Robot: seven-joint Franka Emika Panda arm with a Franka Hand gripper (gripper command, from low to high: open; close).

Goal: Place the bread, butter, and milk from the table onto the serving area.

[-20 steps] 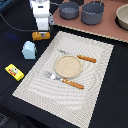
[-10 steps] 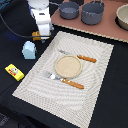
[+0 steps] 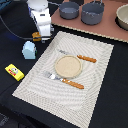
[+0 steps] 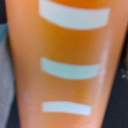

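Gripper (image 3: 37,36), upper left of frame, sits low over the bread (image 4: 62,65); jaw state cannot be told. Recommend a centred grasp across the loaf's width before lifting toward the mat (image 3: 95,80).

You see a white arm (image 3: 39,14) near the top of the exterior view. It has a round, smooth part up high, with a grey band under it. Below that sits a boxy white block with flat sides and soft grey shadows. A thin dark cable (image 3: 10,27) curves away from it. The picture is too blurry to show screws or marks.
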